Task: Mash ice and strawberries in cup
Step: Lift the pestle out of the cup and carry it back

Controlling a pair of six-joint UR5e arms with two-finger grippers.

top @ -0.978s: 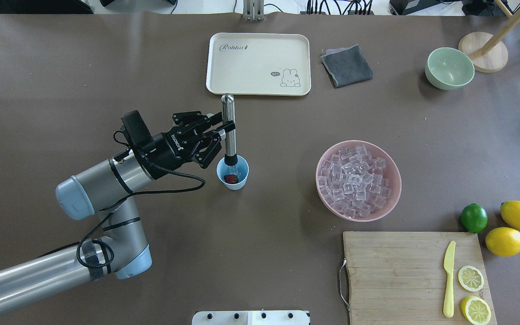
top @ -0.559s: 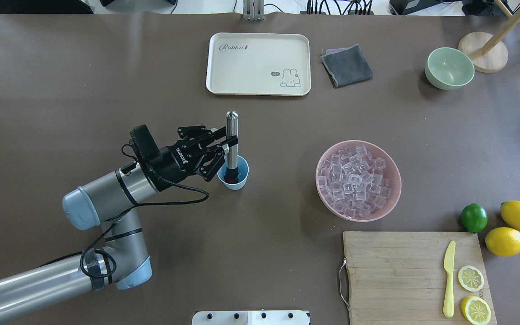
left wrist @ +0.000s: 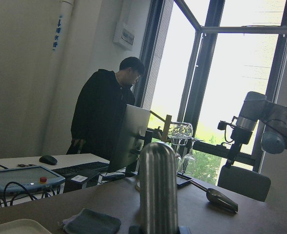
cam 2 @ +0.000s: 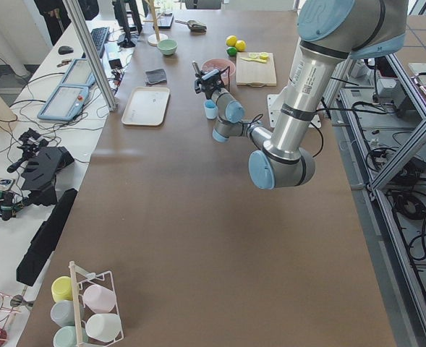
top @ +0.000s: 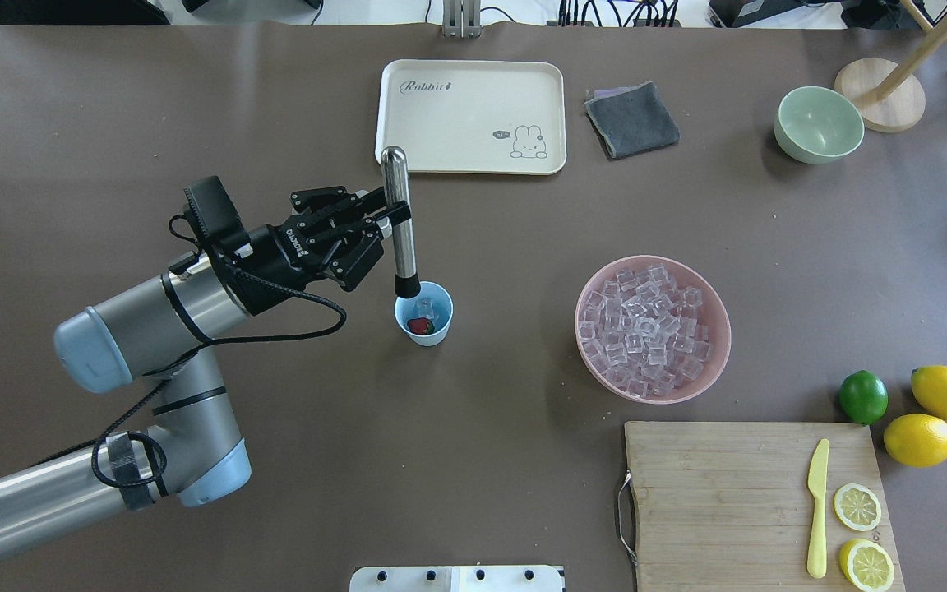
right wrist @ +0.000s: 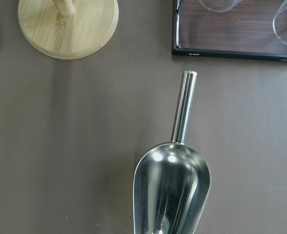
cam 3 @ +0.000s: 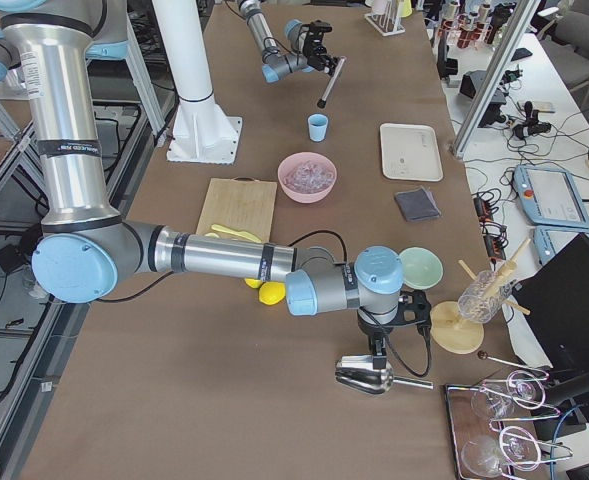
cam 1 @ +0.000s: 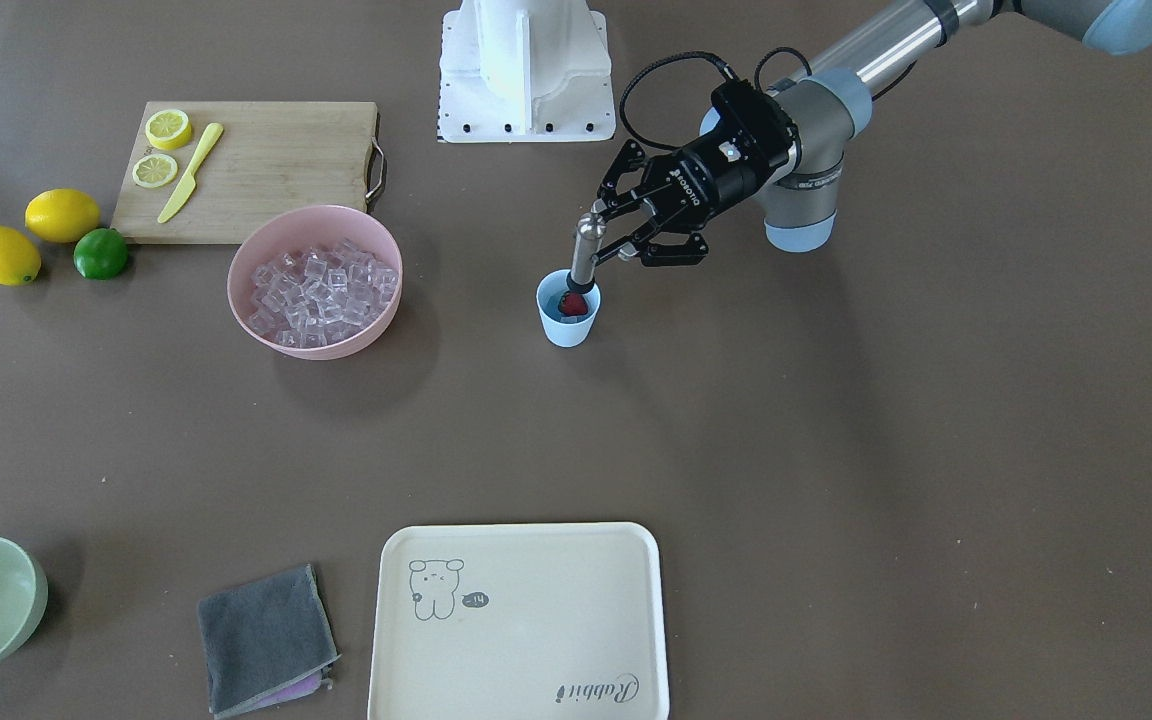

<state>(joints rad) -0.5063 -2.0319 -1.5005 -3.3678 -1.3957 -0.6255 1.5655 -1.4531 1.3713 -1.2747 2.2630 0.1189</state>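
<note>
The pale-blue cup (top: pixel 441 329) stands mid-table with one red strawberry (top: pixel 419 326) and a clear ice cube (top: pixel 425 308) inside. It also shows in the front view (cam 1: pixel 568 327), with the strawberry (cam 1: pixel 572 304). My left gripper (top: pixel 387 224) is shut on a steel muddler (top: pixel 399 214), tilted, its black tip just above the cup's far-left rim. More ice (top: pixel 646 329) fills the pink bowl (top: pixel 712 374). My right gripper (cam 3: pixel 379 345) hangs over a metal scoop (right wrist: pixel 175 190) at the table's far right end. I cannot tell whether it is open.
A cream tray (top: pixel 470 115), a grey cloth (top: pixel 631 120) and a pale-green bowl (top: pixel 819 123) lie at the back. A cutting board (top: pixel 728 493) with a yellow knife and lemon halves, a lime (top: pixel 863 396) and two lemons sit front right.
The muddler was pushed down into the cup, onto the strawberry. It has since been lifted up and out, and my left arm has drawn back to the left.
</note>
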